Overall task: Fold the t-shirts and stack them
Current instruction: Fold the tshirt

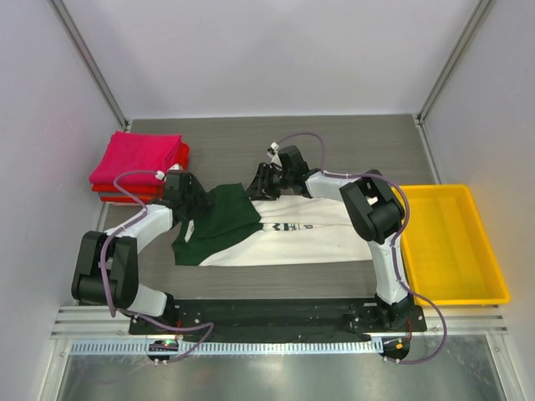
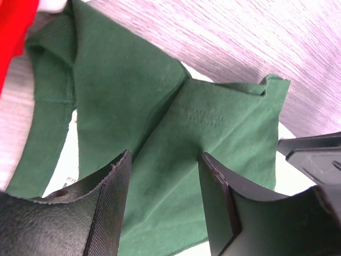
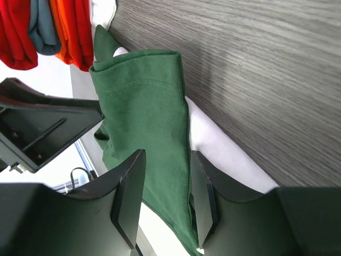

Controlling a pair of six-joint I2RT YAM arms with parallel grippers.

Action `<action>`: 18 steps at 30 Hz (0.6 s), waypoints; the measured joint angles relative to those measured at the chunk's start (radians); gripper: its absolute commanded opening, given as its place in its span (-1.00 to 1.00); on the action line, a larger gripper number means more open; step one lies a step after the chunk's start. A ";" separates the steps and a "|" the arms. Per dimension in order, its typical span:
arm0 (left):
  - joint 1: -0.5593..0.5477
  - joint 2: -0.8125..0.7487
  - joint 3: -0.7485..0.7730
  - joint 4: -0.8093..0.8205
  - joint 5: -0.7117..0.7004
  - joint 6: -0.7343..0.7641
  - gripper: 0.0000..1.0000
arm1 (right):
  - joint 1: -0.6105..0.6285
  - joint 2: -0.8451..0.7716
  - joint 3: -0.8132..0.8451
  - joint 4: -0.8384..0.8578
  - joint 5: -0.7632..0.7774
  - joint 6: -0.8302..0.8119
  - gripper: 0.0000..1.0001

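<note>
Cream-white t-shirt (image 1: 301, 241) lies flat mid-table, long axis running left to right, with its dark green sleeve part (image 1: 221, 215) turned in at the left end. Left gripper (image 2: 164, 160) and right gripper (image 3: 166, 157) both hang over that green cloth, jaws parted, nothing pinched. The left arm is nearer the shirt's left edge. The magenta and red folded stack (image 1: 138, 160) sits far-left, at the back.

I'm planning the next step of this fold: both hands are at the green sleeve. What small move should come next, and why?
Probably close both hands on the cloth. The left hand and right hand are partly open and closing, with the green sleeve between their jaws, so they seem about to pinch it.
</note>
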 measured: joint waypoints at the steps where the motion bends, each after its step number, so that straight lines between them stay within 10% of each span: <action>1: 0.000 0.010 0.002 0.008 0.002 0.000 0.06 | 0.002 0.003 0.002 0.000 -0.003 0.001 -0.10; 9: 0.000 0.092 0.024 0.030 0.018 0.000 -0.21 | 0.006 0.058 0.054 0.006 -0.029 0.008 -0.21; 18: 0.000 0.069 0.024 0.034 0.017 0.003 -0.75 | 0.013 0.076 0.065 0.007 -0.053 0.019 -0.84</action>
